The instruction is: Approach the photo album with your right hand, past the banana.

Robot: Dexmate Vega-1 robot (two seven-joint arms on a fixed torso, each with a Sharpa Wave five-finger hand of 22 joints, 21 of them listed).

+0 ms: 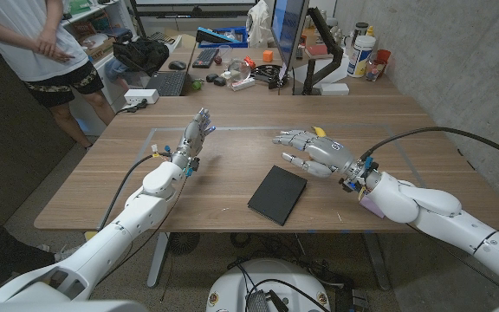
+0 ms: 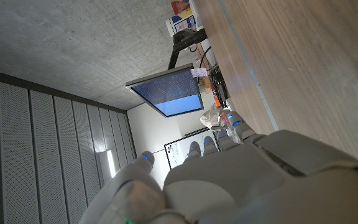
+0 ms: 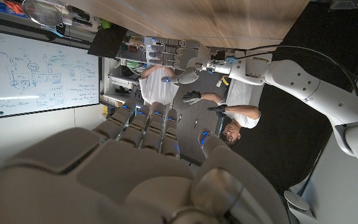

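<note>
Album (image 1: 277,194) lies flat mid-table; the empty right hand (image 1: 310,152), fingers spread, hovers just beyond it, hiding most of the banana (image 1: 319,131).

Even indoor light, soft faint shadows on wooden table (image 1: 232,186), lit monitor (image 2: 169,92) bright, head view bowed at edges, near hand surfaces blurred in wrist views
</note>
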